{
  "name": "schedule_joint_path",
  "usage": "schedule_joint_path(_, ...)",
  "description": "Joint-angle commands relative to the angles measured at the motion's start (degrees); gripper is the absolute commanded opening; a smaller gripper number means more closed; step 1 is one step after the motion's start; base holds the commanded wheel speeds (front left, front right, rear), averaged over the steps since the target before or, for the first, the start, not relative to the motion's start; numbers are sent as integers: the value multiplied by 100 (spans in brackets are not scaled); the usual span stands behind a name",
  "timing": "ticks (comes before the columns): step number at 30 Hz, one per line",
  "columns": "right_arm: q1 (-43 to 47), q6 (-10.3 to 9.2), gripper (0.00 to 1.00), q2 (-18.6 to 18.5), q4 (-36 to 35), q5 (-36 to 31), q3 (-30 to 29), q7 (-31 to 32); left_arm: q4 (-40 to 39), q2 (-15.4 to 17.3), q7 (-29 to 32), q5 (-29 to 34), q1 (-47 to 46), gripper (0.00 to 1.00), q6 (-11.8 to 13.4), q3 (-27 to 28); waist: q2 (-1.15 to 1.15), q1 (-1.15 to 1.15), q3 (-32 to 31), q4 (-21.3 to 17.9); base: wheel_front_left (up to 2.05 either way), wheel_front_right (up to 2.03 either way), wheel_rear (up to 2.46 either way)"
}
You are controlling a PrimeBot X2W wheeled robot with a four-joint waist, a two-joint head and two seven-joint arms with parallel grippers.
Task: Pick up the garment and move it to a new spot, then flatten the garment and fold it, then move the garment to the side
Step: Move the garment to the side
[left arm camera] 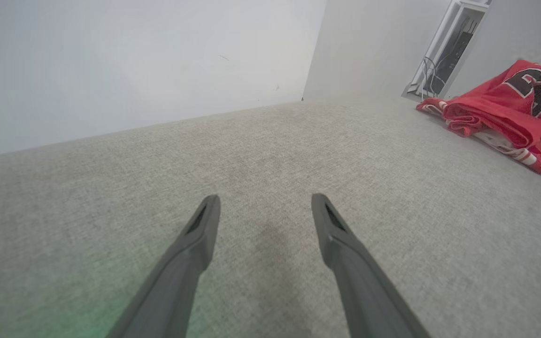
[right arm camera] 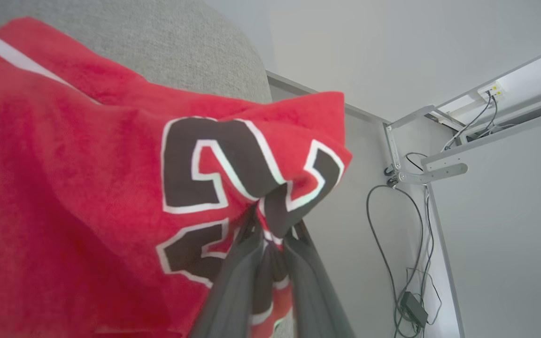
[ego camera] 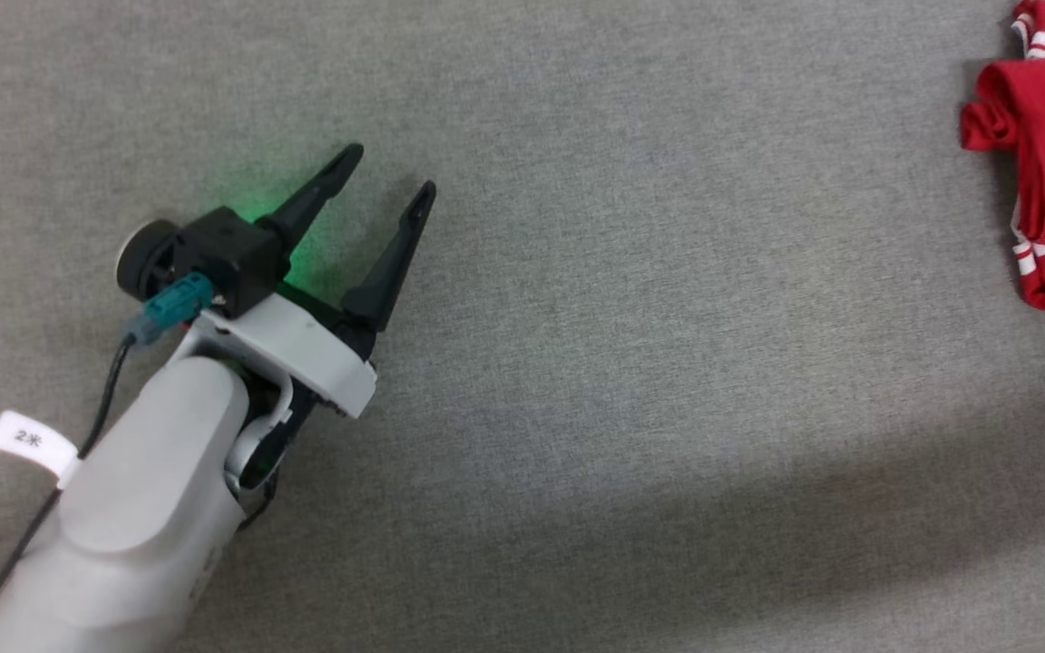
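Our left forearm (ego camera: 141,490) enters head view from lower left, angled up and right. Our left gripper (ego camera: 391,172): fingers (ego camera: 391,263) spread wide in V, nothing between them. Left wrist view agrees, both fingers well apart, gap bare. Our right gripper (right arm camera: 275,225), seen in right wrist view: fingers drawn nearly together, clamped on fold of garment (right arm camera: 87,164), cloth bunched at tips.

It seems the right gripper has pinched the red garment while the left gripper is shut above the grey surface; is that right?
Not quite: the left gripper is open, fingers spread, as the left wrist view shows. The right gripper does pinch the garment.
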Motion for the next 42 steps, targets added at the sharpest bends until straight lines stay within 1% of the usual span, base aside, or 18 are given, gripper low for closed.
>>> schedule_joint_path(1, -174, -12, 0, 97, 212, -114, -32, -184, 99, 8, -9, -58, -32, 100, -11, -64, 0, 0, 55, 32, 0, 0, 0)
schedule_joint_path(6, -438, -12, 0, 317, 750, -456, -47, -506, 156, 45, -2, -108, -120, 100, -10, -146, 0, 0, 117, 94, 0, 0, 0)
schedule_joint_path(11, -646, -12, 0, 509, 1212, -721, -61, -703, 222, 84, -8, -169, -168, 100, 1, -195, 0, 0, 141, 149, 0, 0, 0)
schedule_joint_path(15, -826, -12, 0, 570, 1479, -873, -151, -876, 269, 121, -11, -185, -187, 100, 2, -215, 0, 0, 132, 183, 0, 0, 0)
schedule_joint_path(16, -883, -12, 12, 562, 1543, -922, -188, -926, 275, 125, -12, -195, -190, 100, 2, -207, 0, 0, 124, 189, 0, 0, 0)
schedule_joint_path(17, -917, -12, 29, 585, 1612, -957, -224, -948, 270, 126, -13, -199, -186, 100, 2, -198, 0, 0, 112, 192, 0, 0, 0)
schedule_joint_path(19, -993, -12, 47, 622, 1722, -1063, -280, -1009, 250, 131, -13, -210, -153, 100, 2, -180, 0, 0, 74, 196, 0, 0, 0)
schedule_joint_path(20, -1022, -12, 62, 632, 1768, -1099, -302, -1034, 236, 124, -14, -212, -128, 100, 2, -167, 0, 0, 49, 198, 0, 0, 0)
schedule_joint_path(21, -1022, -12, 62, 632, 1768, -1099, -302, -1034, 236, 124, -14, -212, -128, 100, 2, -167, 0, 0, 49, 198, 0, 0, 0)
schedule_joint_path(22, -1090, -12, 87, 640, 1836, -1152, -326, -1102, 211, 100, -15, -240, -80, 100, 2, -128, 0, 0, -7, 205, 0, 0, 0)
schedule_joint_path(23, -1090, -12, 87, 640, 1836, -1152, -326, -1102, 211, 100, -15, -240, -80, 100, 2, -128, 0, 0, -7, 205, 0, 0, 0)
schedule_joint_path(24, -1111, -12, 100, 652, 1872, -1185, -330, -1123, 197, 89, -15, -248, -55, 100, 2, -115, 0, 0, -40, 208, 0, 0, 0)
schedule_joint_path(28, -1180, -12, 100, 654, 1980, -1223, -379, -1234, 148, 36, -17, -283, 17, 100, 1, -10, 0, 0, -181, 246, 0, 0, 0)
schedule_joint_path(31, -1187, -12, 100, 725, 2023, -1185, -440, -1365, 122, -4, -19, -298, 104, 100, 0, 104, 0, 0, -324, 292, 0, 0, 0)
schedule_joint_path(33, -1144, -12, 100, 839, 2022, -1129, -466, -1504, 89, -21, -19, -315, 206, 100, 0, 196, 0, 0, -449, 332, 0, 0, 0)
schedule_joint_path(42, -685, -12, 100, 1211, 1798, -794, -421, -2019, -364, -57, -23, -260, 950, 100, -2, 949, 0, 0, -1167, 590, 0, 0, 0)
